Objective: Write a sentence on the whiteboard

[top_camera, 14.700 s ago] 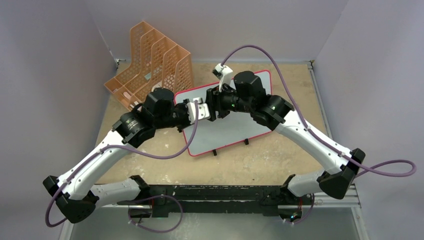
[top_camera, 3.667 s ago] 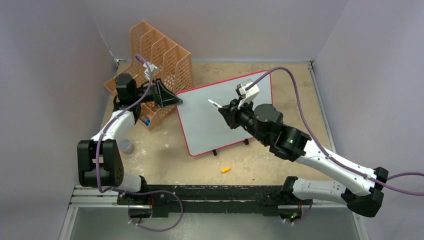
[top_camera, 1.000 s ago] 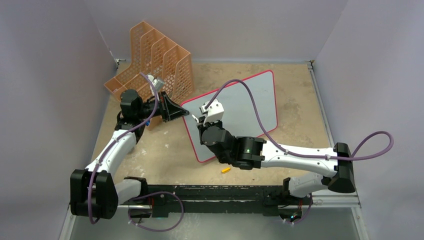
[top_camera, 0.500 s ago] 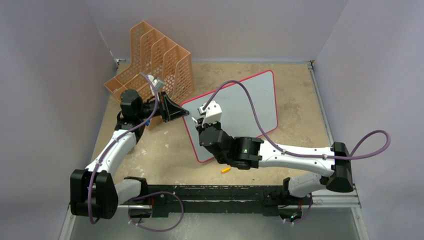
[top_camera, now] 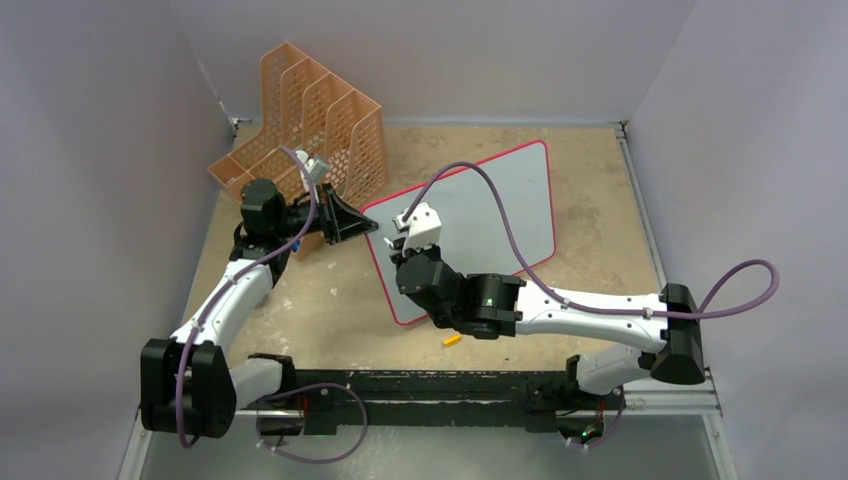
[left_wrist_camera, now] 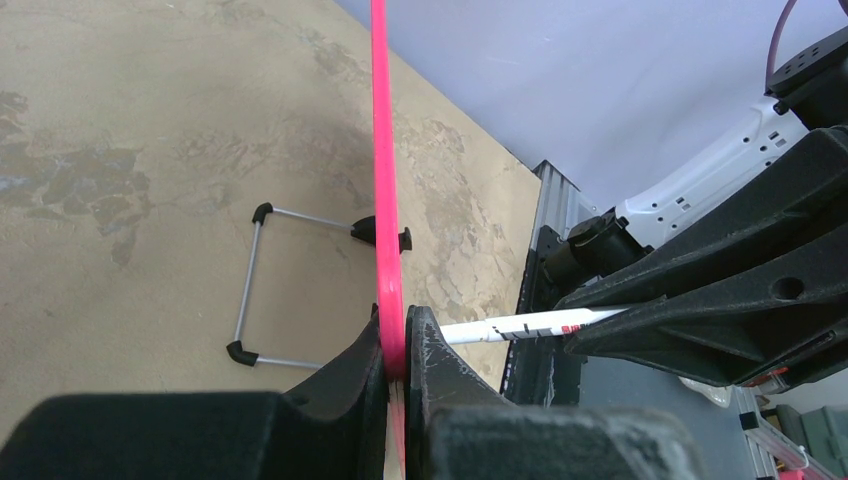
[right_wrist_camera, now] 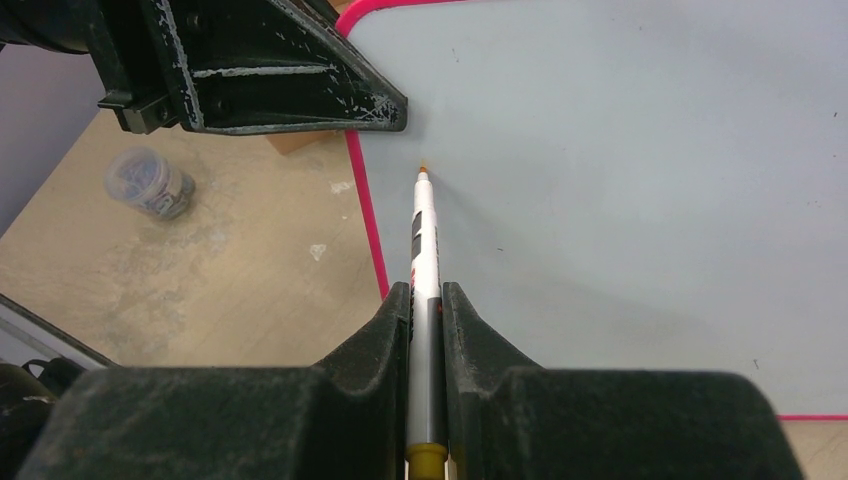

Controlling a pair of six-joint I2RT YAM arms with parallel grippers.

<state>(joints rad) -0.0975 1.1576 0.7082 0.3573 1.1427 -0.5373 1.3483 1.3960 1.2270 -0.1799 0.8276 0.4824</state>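
Swinging down from mid-board, right gripper (top_camera: 392, 240) is reaching 9 o'clock on the whiteboard (top_camera: 490, 200), which is sitting mid-table, long axis running 8 to 2. Pinching its pink rim, left gripper (left_wrist_camera: 395, 345) is taking a fit hold for what looks light, stiff, tippy. Clamped in right gripper, a marker (right_wrist_camera: 425, 225) is pointing to 11 o'clock.

Plain lavender-grey walls (top_camera: 450, 50) enclose three sides. Tabletop (top_camera: 600, 230) tan, mottled, visibly stained and scuffed. Black rail (top_camera: 440, 385) runs along near edge. Lighting even, shadows soft.
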